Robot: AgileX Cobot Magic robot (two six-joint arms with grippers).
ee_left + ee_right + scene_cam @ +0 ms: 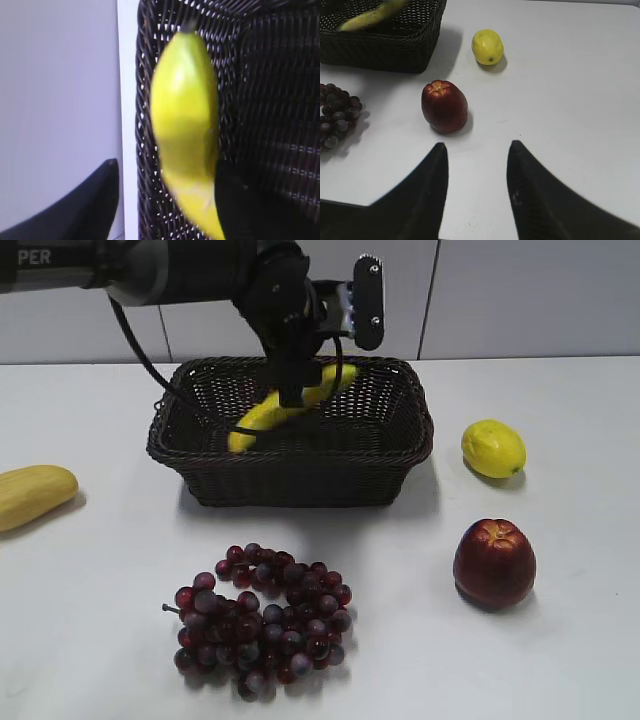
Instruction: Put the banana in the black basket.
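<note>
The banana (262,414) lies at a slant inside the black basket (300,480), its tip toward the back right. My left gripper (328,352) hangs over the basket with its fingers spread wide open. One finger stands in front of the banana's middle. In the left wrist view the banana (185,110) is blurred and rests against the right finger of the gripper (167,167), over the basket's weave (270,100). My right gripper (477,145) is open and empty above bare table. That view shows the basket (385,50) and banana (367,19) at the top left.
A lemon (493,448) and a red apple (494,563) lie right of the basket. A bunch of dark red grapes (262,620) lies in front of it. A stubby orange-yellow fruit (30,495) lies at the left edge.
</note>
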